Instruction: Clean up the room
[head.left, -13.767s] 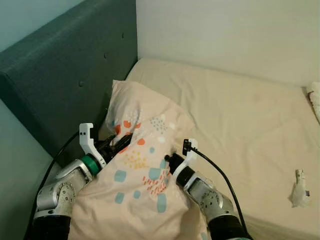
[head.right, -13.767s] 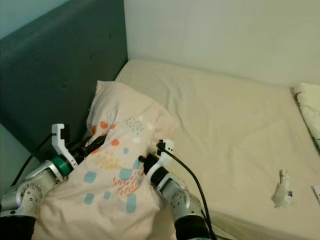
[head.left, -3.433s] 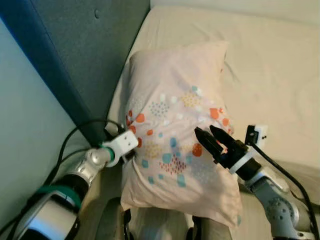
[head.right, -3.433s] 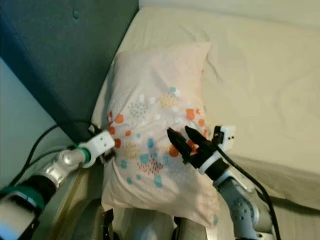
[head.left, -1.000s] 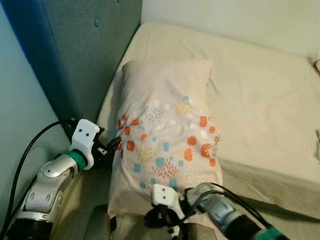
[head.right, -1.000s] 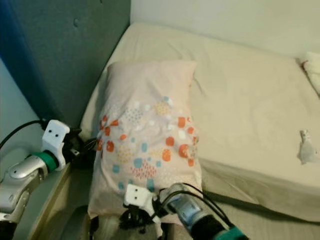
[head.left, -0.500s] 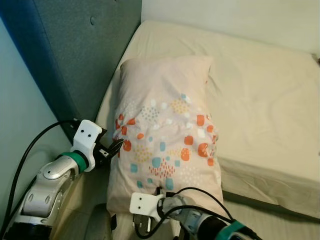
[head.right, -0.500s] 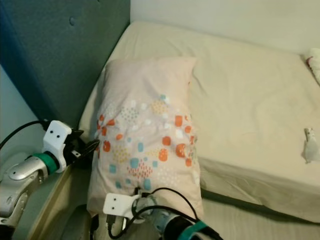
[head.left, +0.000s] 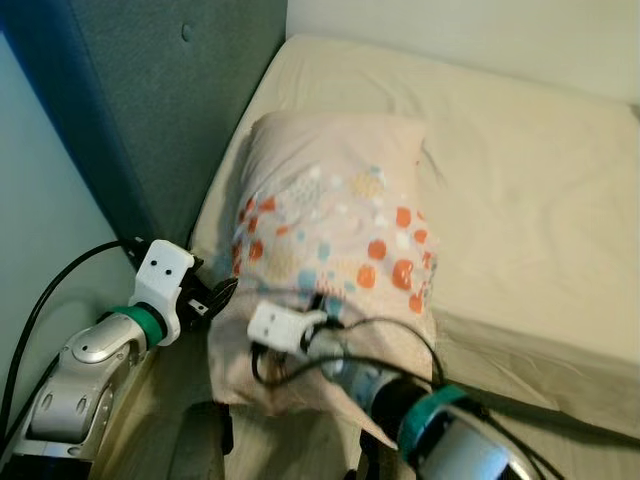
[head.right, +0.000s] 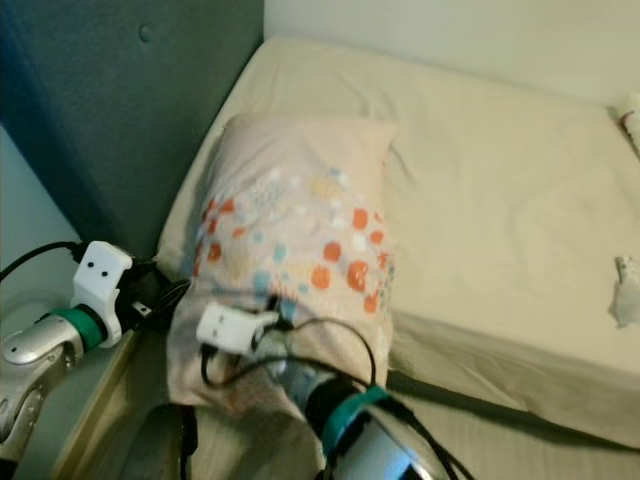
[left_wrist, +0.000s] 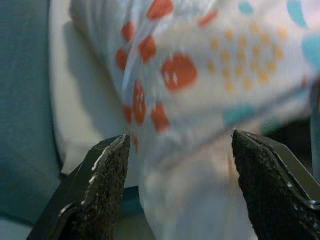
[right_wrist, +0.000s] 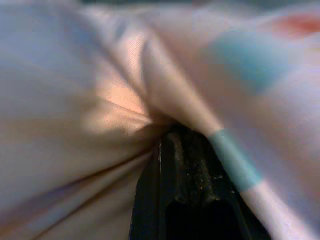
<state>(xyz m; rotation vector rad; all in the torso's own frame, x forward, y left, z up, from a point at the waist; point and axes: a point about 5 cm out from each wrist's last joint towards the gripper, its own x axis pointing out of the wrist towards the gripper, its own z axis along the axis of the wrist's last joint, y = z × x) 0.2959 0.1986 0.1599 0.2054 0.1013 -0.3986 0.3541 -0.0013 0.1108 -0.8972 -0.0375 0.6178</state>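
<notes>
1. On the bed, by the headboard, lies the pillow: pale pink, printed with orange, teal and white dots.
2. Its far end lies flat on the mattress near the headboard; its near end is bunched and creased, overhanging the bed's near edge.
3. Right pincer is pressed into the pillow's near end, just behind a deep fold in the cloth.
4. Seen from the right wrist, its fingers lie together, closed on a pinch of pillow cloth that puckers around their tips.
5. A white camera block and a looping black cable sit on that arm, lying over the pillow's near corner.
6. Left pincer is at the pillow's left edge, beside its lower corner, on the headboard side.
7. Seen from the left wrist, its two fingers stand wide apart, with the pillow's edge between them; whether they touch the cloth, I cannot tell.
8. Farther from the pillow, at the bed's right edge, lies a small white crumpled thing; what it is, I cannot tell.
9. Beyond the pillow, a pale wall runs along the bed's far side.
</notes>
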